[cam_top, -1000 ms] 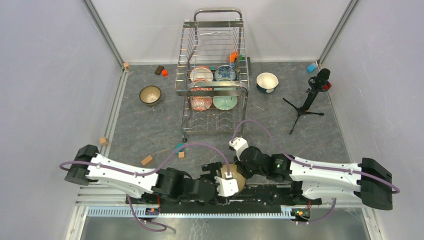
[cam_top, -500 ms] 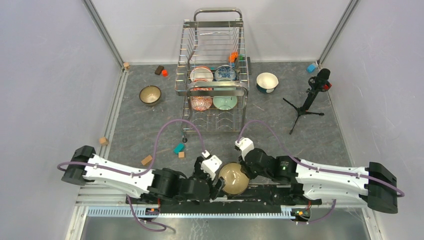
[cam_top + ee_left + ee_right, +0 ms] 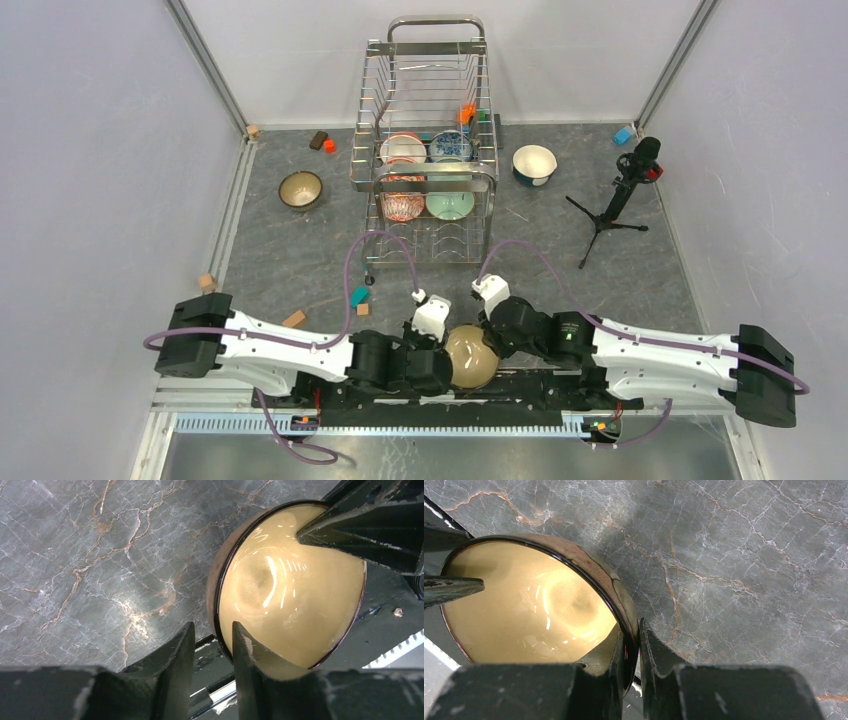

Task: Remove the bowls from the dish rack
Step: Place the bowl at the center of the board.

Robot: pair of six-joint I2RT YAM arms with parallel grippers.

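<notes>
Glazed bowl (image 3: 468, 357), well to the near side of dish rack (image 3: 432, 176): judged rigid, slippery, chip-prone; take by rim. Right gripper (image 3: 633, 630) jaws clenched on rim; left gripper (image 3: 214, 626) jaws straddle rim, unclamped.

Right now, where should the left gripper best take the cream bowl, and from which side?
The rim nearest the left gripper, opposite the right gripper, from above: the cream bowl is mouth-up and its thin wall fits between the fingers, one inside, one outside.

bowl (image 3: 534, 615): glossy cream inside, brown rim, left half | right gripper (image 3: 633, 635): fingers clamped across rim, bottom centre | dark pointed tip (image 3: 451, 589): over bowl, left edge | table (image 3: 734, 555): grey marble
</notes>
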